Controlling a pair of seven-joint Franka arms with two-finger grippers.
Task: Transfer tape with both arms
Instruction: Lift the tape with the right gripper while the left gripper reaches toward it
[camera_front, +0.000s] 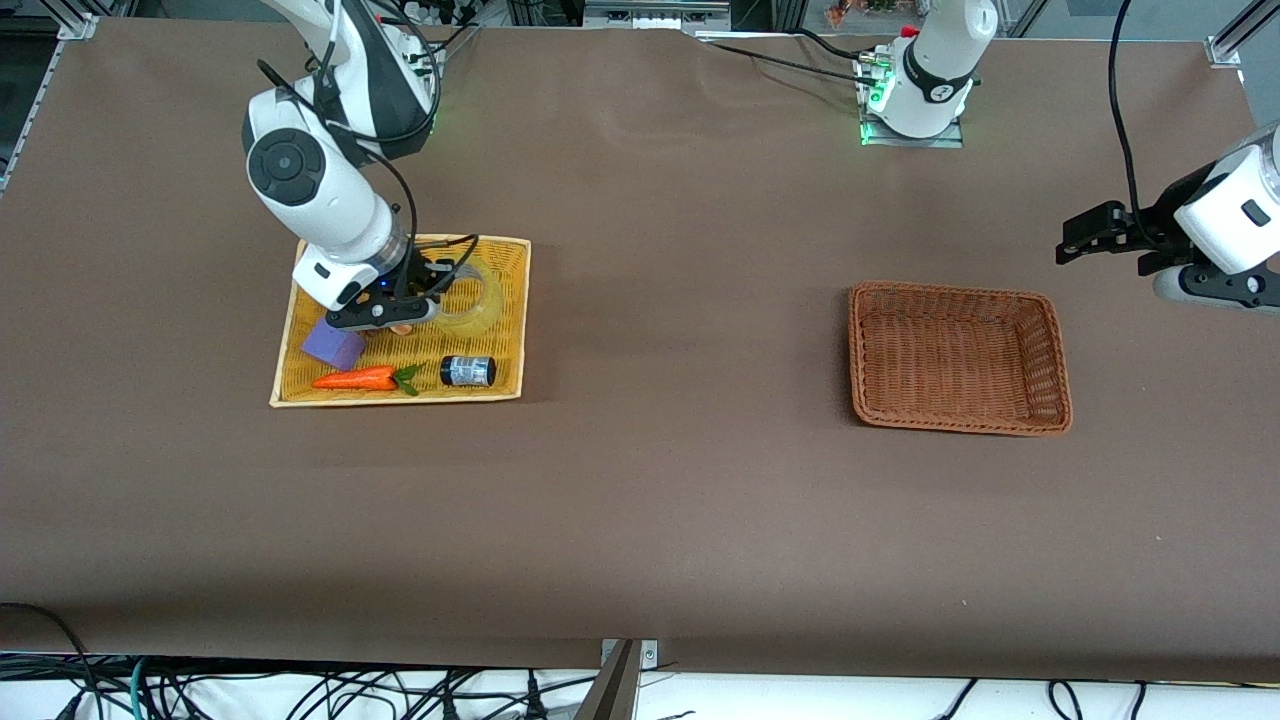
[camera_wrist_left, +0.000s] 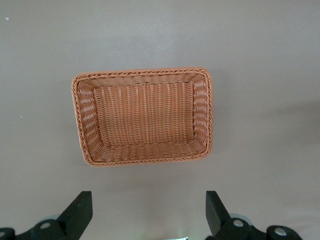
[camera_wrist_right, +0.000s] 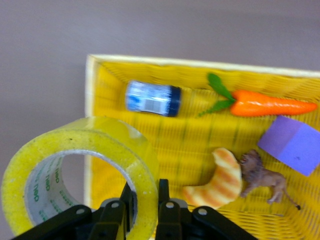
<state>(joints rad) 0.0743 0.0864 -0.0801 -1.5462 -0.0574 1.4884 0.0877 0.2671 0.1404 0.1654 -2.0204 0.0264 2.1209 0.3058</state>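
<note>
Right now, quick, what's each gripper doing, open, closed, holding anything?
Right gripper: closed on the tape, fingers pinching its wall, over the yellow tray.
Left gripper: open, holding nothing, waiting above the brown basket.

The tape (camera_wrist_right: 75, 165) is glossy, translucent yellowish plastic film wound on a pale core that looks like printed card. The yellow tray (camera_front: 505, 330) is woven with a smooth paler rim; the brown basket (camera_wrist_left: 142, 117) is coarser wicker with a braided edge. The table (camera_front: 660, 500) looks covered in a matt brown sheet (faintly creased). The carrot (camera_wrist_right: 272, 107) seems smooth, shiny plastic, the purple block (camera_wrist_right: 292, 145) matt. The jar (camera_wrist_right: 152, 99) is dark and glossy with a paper-like label. The arm shells look smooth white plastic, the right gripper (camera_wrist_right: 145, 197) matt black.
</note>
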